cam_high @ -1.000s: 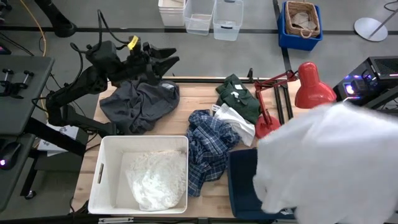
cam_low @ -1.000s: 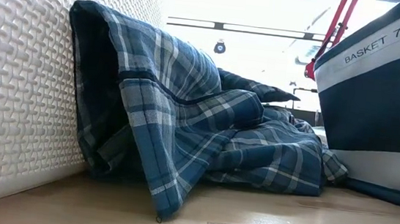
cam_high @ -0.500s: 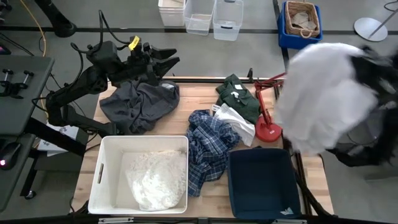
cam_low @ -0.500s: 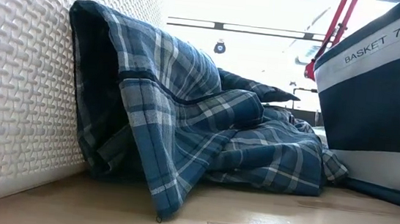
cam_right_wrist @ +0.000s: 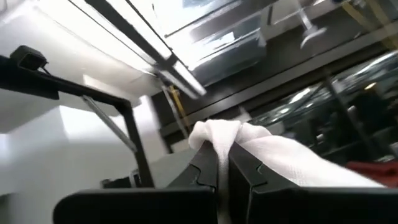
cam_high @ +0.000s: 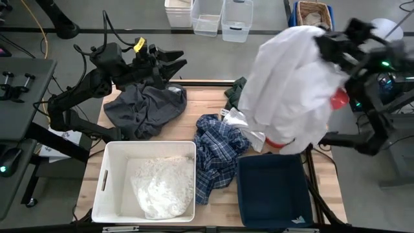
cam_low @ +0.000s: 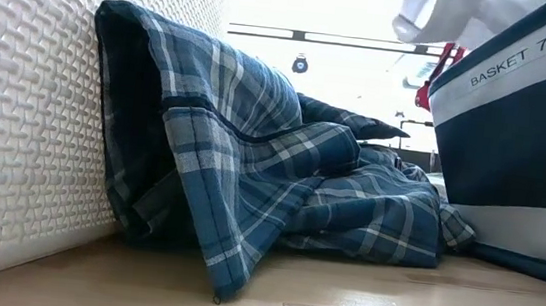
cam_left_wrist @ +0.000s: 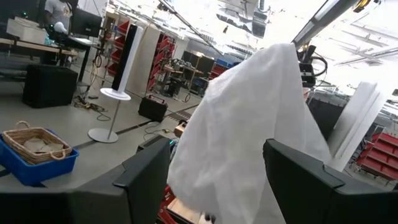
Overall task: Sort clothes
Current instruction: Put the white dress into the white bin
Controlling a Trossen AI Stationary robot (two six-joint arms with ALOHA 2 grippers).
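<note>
My right gripper (cam_high: pixel 325 41) is shut on a large white garment (cam_high: pixel 291 84) high above the table's far right; the garment also shows in the left wrist view (cam_left_wrist: pixel 249 124) and at the top of the low view (cam_low: pixel 425 12). My left gripper (cam_high: pixel 171 63) is open at the far left, high above a dark grey garment (cam_high: pixel 145 107) that lies on the table. A blue-and-white plaid shirt (cam_high: pixel 220 152) lies mid-table and leans against the white bin's wall (cam_low: pixel 27 99). A dark green garment (cam_high: pixel 240 94) and a small white one (cam_high: pixel 249 126) lie partly hidden under the hanging garment. My right gripper pinches a bunched fold of the white garment (cam_right_wrist: pixel 217 132) between its two shut fingers (cam_right_wrist: pixel 239 165). The fingers come from the table's right and slant upward. The garment hangs slack below them, lifted clear of the table and draped in front of the red lamp.
A white bin (cam_high: pixel 107 175) at the near left holds a white garment (cam_high: pixel 165 188). A navy bin (cam_high: pixel 272 191) stands at the near right, also in the low view (cam_low: pixel 515 146). The red lamp's base (cam_high: pixel 279 141) and shade (cam_high: pixel 337 98) peek out from behind the hanging garment.
My right gripper has swung the white garment from over the navy bin toward the table's far edge, then toward the left. The garment now hangs over the lamp and the green garment. The navy bin has come into view.
</note>
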